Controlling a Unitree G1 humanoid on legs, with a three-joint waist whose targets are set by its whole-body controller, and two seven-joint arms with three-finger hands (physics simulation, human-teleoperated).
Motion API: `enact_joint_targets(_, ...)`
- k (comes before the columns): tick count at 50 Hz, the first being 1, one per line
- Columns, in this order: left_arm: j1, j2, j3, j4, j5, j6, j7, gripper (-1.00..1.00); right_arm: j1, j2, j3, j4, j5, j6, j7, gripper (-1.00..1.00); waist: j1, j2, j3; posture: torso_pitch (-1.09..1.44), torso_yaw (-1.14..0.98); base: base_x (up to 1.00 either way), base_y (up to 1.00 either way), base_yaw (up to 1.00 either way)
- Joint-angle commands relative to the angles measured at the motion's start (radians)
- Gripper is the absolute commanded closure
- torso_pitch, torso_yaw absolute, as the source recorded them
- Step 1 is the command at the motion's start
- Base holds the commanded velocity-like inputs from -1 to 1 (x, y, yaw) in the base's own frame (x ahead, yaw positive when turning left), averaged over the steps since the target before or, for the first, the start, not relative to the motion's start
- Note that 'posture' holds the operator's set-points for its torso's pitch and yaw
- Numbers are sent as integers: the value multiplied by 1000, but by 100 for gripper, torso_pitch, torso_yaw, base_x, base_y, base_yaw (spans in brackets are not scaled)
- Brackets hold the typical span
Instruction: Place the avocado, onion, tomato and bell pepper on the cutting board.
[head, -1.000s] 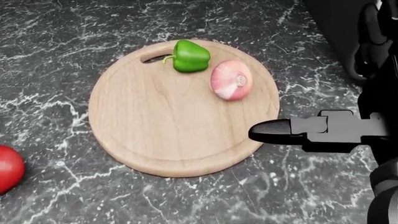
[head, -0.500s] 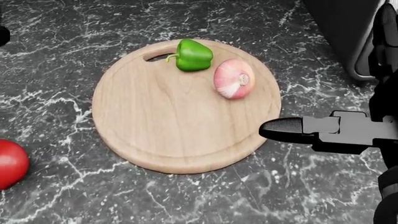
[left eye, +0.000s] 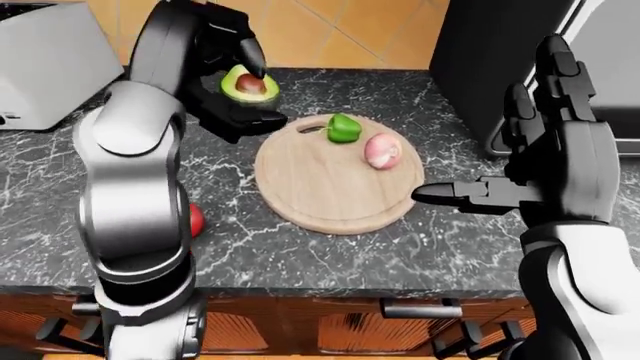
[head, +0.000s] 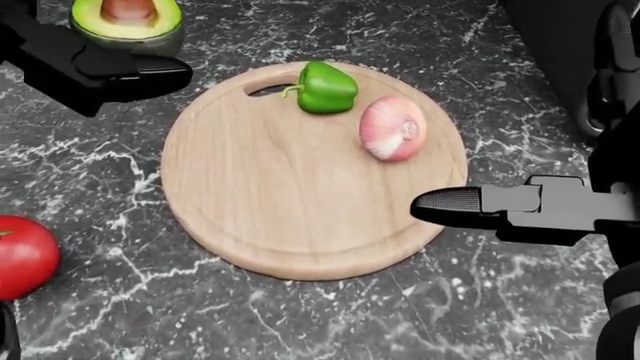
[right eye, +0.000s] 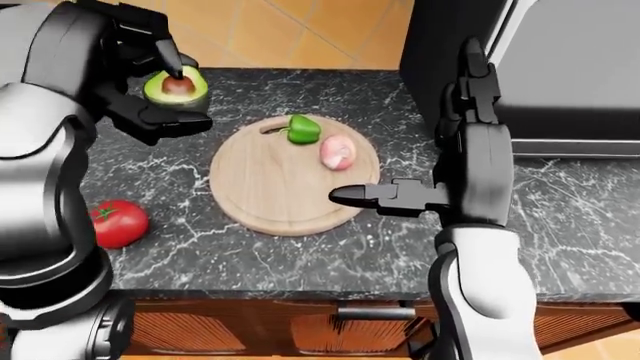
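Wooden and round, the pale cutting board (head: 300, 195) is my landmark on the dark marbled stone counter (head: 330, 322). On its upper part, in the head view, sit the green bell pepper (head: 328, 88) and, just to the right of it, the pink-skinned onion (head: 393, 127), close together. I have the halved avocado with its brown pit (left eye: 248, 83) gripped in my left hand (left eye: 232, 84), fingers (left eye: 250, 51) closed around it, held above the counter off the board's upper-left edge. Red and round, the tomato (right eye: 119, 223) lies on the counter well left of the board, apart from it. My right hand (left eye: 540, 161) hangs by the board's right edge, fingers spread wide, holding nothing.
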Motion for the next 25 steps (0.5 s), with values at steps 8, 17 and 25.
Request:
enact_joint_targets(8,-6,-165,-62,-46,110,-44,-38,78,-6,1,-2,-15,1,-42,-7,-100,2,-7,-26,0,0,0,0,0)
enact_joint_targets(17,40,-313,-114,17,144,-139,-17,76,2,1,0,-18,0,-44,-6,-100,4,-15,-29,0,0,0,0,0)
enact_joint_targets(25,84,-352,-135,5,182,-163,-41,75,-5,0,-1,-18,-1,-38,-5,-100,4,-17,-29,0,0,0,0,0)
